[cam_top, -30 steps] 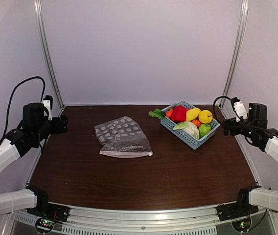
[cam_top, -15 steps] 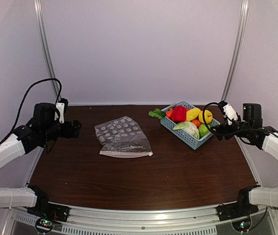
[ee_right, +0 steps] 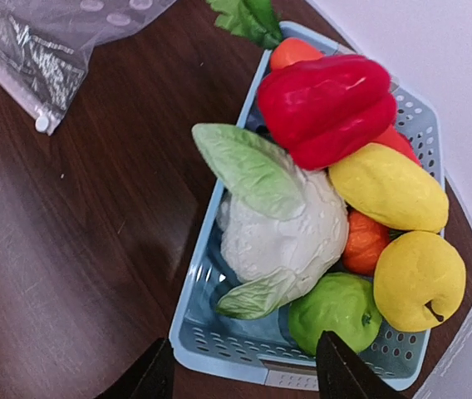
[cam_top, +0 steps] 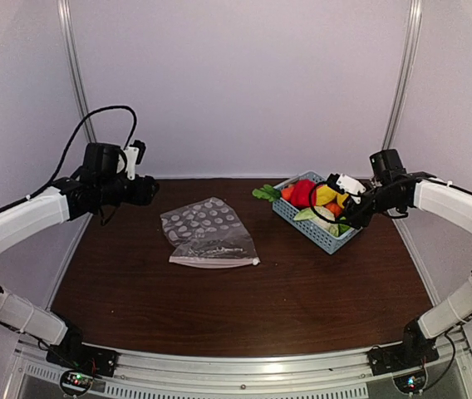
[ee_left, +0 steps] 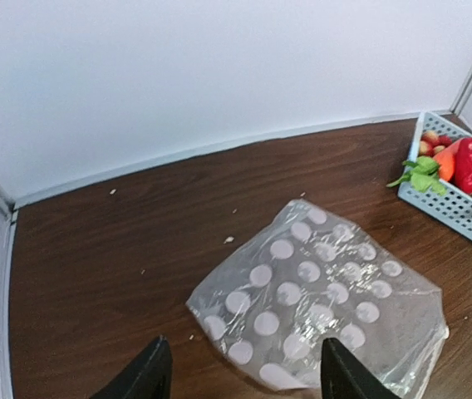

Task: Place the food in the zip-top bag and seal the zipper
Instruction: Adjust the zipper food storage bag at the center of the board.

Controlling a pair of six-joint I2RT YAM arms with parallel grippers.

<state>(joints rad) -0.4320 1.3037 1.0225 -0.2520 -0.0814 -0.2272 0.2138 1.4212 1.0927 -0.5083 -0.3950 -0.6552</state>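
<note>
Clear, floppy plastic printed in part with white dots, the zip-top bag (cam_top: 209,234) lies flat on the dark brown worktop (cam_top: 244,316) left of centre. Its press-seal zipper (cam_top: 215,261) runs along the near edge; whether that mouth is open I cannot tell. All the toy food sits well apart from it in the light-blue mesh basket (cam_top: 317,235) at the far right, with the leafy greens (cam_top: 264,193) hanging over its far-left corner. The left hand (ee_left: 240,374) hovers beside the bag's far-left side, fingers apart and empty. The right hand (ee_right: 244,374) hangs over the basket's near rim, likewise parted and holding nothing. The step looks like the first reach. The right hand would do best to take a piece lying on top, the red toy pepper (ee_right: 327,108) or the pale cabbage (ee_right: 282,233), closing across its narrow side so the neighbours are not dragged out. The left should go for the zipper edge, pinch only the upper layer of film and lift it, since thin plastic may slide or come up doubled. Compared with a second ago, both arms have swung inward from the worktop's sides, the left towards the bag and the right over the basket, while the bag and basket lie where they were.
</note>
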